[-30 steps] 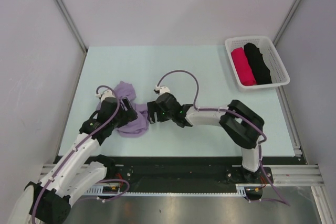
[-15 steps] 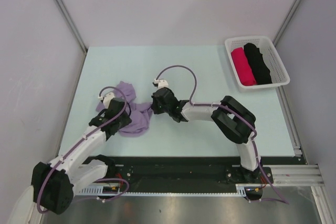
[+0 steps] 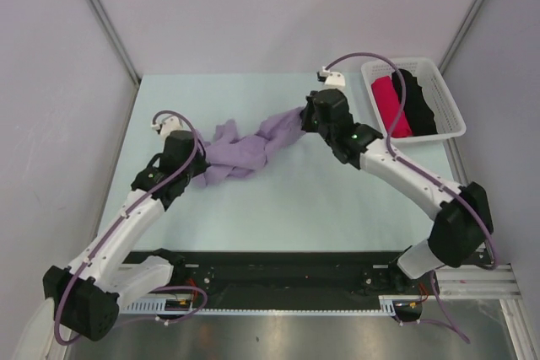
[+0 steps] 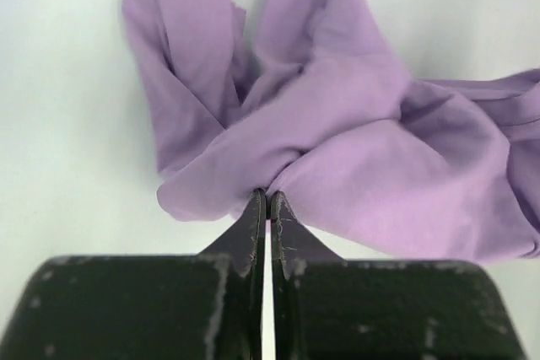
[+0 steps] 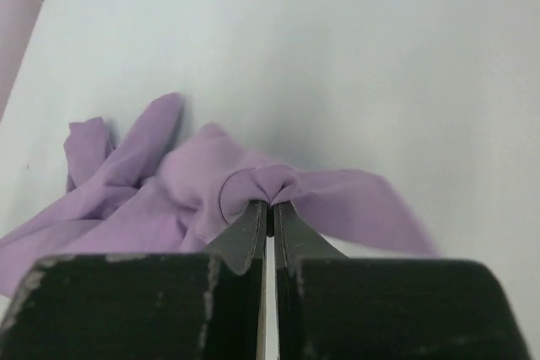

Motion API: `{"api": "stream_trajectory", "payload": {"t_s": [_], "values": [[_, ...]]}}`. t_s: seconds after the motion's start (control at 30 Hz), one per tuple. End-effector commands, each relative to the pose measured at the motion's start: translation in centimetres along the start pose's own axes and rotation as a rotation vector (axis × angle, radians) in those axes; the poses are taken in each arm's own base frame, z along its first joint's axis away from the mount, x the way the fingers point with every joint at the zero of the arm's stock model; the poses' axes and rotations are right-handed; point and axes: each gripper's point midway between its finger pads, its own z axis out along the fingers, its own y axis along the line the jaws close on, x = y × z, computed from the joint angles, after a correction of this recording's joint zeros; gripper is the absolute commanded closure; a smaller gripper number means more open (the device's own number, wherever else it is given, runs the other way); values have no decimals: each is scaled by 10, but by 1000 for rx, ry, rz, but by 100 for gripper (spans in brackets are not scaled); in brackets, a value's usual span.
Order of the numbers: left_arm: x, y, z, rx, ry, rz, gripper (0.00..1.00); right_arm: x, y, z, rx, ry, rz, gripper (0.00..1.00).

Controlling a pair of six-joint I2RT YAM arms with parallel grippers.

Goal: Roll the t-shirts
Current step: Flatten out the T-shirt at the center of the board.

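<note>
- Holding two rolled tees, the white basket (image 3: 425,136) sits at the far right corner of the pale table (image 3: 278,204). The crimson-pink roll (image 3: 390,105) fills its left half and the black roll (image 3: 415,100) lies against it on the right, both running lengthwise.
- The lilac t-shirt (image 3: 245,147) lies outside the basket, to its left. It is drawn into a loose twisted rope that slants from just beside the basket's left wall down towards the near left of the table.
- The right gripper (image 5: 270,206), just left of the basket, is clenched on the shirt's basket-side end (its wrist view shows a small pucker of cloth pinched between fingertips pressed together).
- The left gripper (image 4: 267,200), well apart from the basket at the shirt's other end, is likewise clamped on a fold, with bunched cloth fanning out beyond its tips.
- Whether the stretched middle of the shirt touches the table cannot be told from above.
- The right arm's forearm runs close past the basket's near left corner, and its cable loops over the rim there.
- Bare tabletop stretches from the basket's near rim to the front edge, and also left of the basket along the far wall.
- The basket's right rim sits tight against the table's right edge rail.
</note>
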Motion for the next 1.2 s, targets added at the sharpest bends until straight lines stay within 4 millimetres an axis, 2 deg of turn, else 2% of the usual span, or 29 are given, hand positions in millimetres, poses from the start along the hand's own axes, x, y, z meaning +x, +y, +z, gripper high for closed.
{"api": "stream_trajectory", "payload": {"t_s": [0.0,0.07,0.1,0.13,0.2,0.33,0.37,0.4,0.47,0.5,0.63,0.7,0.73,0.77,0.8,0.83,0.9,0.93,1.0,1.1,1.13,1.17], "values": [[-39,-14,-27,53,-73,23,100,-33,-19,-33,72,-59,-48,100],[-57,-23,-40,91,-114,15,100,-52,-27,-44,75,-102,-29,100],[-74,-34,-52,136,-150,15,100,-59,-28,-49,68,-120,-31,100],[-84,-40,-59,164,-173,14,100,-77,-24,-63,46,-169,-23,100],[-112,-56,-83,232,-237,6,100,-96,-24,-79,46,-224,-33,100],[-152,-72,-127,332,-345,10,100,-150,-23,-126,42,-377,-21,100],[-161,-74,-137,346,-376,10,100,-169,-21,-148,23,-436,-4,100],[-175,-74,-155,369,-427,16,100,-178,-21,-158,17,-466,8,100],[-192,-77,-173,399,-492,19,100,-202,-16,-185,-18,-550,27,100],[-202,-81,-184,421,-526,17,100,-209,-15,-192,-24,-576,35,100],[-221,-91,-190,433,-562,18,100,-238,-8,-210,-37,-677,41,100],[-229,-93,-187,416,-587,9,100,-247,-3,-205,-34,-703,25,100],[-233,-97,-179,406,-587,8,100,-251,-1,-203,-30,-706,25,100],[-236,-102,-179,416,-588,9,100,-256,0,-205,-22,-712,20,100],[-245,-109,-187,442,-604,5,100,-259,2,-206,-14,-715,16,100],[-249,-115,-187,460,-609,6,100,-264,8,-215,-29,-743,20,100],[-253,-121,-195,498,-623,11,100,-272,7,-228,-11,-783,10,100],[-254,-122,-197,507,-626,14,100,-275,11,-235,-20,-790,10,100],[-252,-126,-200,530,-620,44,100,-271,10,-236,-2,-770,-13,100],[-238,-131,-205,585,-579,85,100,-263,8,-246,-2,-761,-3,100],[-233,-130,-205,592,-562,93,100,-263,4,-257,-8,-772,7,100],[-228,-129,-205,597,-549,103,100,-256,6,-258,-10,-756,10,100]]}}
